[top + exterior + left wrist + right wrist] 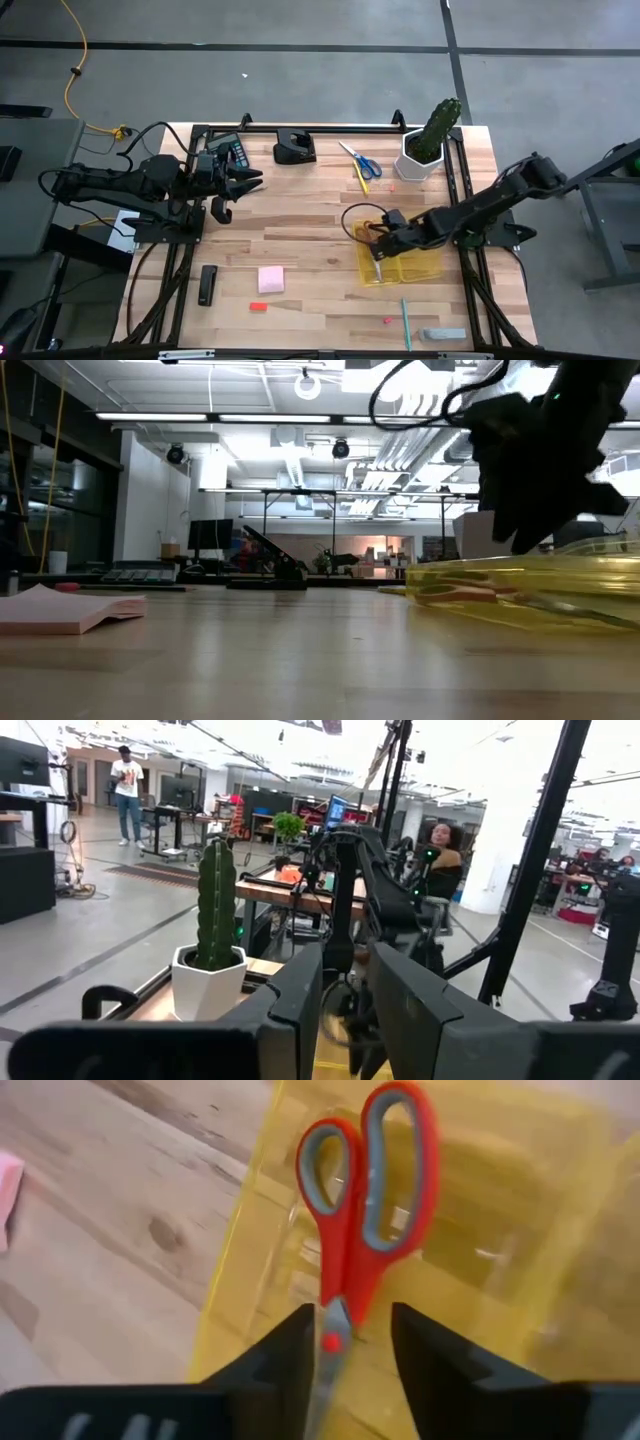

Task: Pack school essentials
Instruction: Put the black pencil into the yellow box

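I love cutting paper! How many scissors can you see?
2. The red-handled scissors lie in the yellow tray, under the right gripper. The blue-handled scissors lie on the table near the cactus. More may be hidden.

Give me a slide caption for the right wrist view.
Right gripper open over red-handled scissors lying in the yellow tray.

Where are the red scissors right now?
Seen from above, the red-handled scissors lie in the yellow tray on the table's right side, under the right claw.
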